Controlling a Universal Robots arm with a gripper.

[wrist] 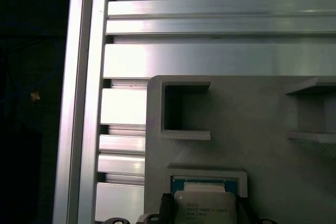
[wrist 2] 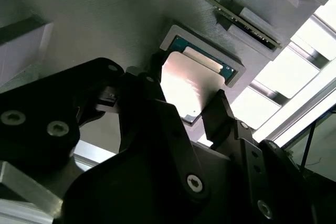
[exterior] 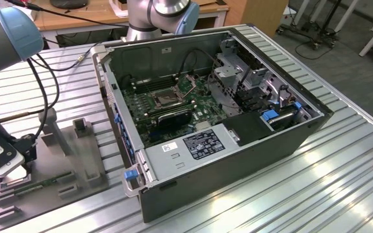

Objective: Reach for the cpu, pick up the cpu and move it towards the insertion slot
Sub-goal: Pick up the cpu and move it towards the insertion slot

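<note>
One pincer [wrist 2: 185,83] straddling the cpu [wrist 2: 193,77], chip dead centre between its two sides, lying flat in its grey tray [wrist: 262,140] recess in both wrist views. Clenched or loose? Can't tell. Exterior view has the insertion slot [exterior: 163,99] inside the open case [exterior: 238,145], with the tray well off at its 8 o'clock on the bench [exterior: 290,194].

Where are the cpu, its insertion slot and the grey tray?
cpu [wrist 2: 190,85]: second wrist view, middle of its metal top.
insertion slot [exterior: 167,100]: exterior view, its dark centre.
grey tray [wrist: 257,129]: first wrist view, bare flat surface.
</note>
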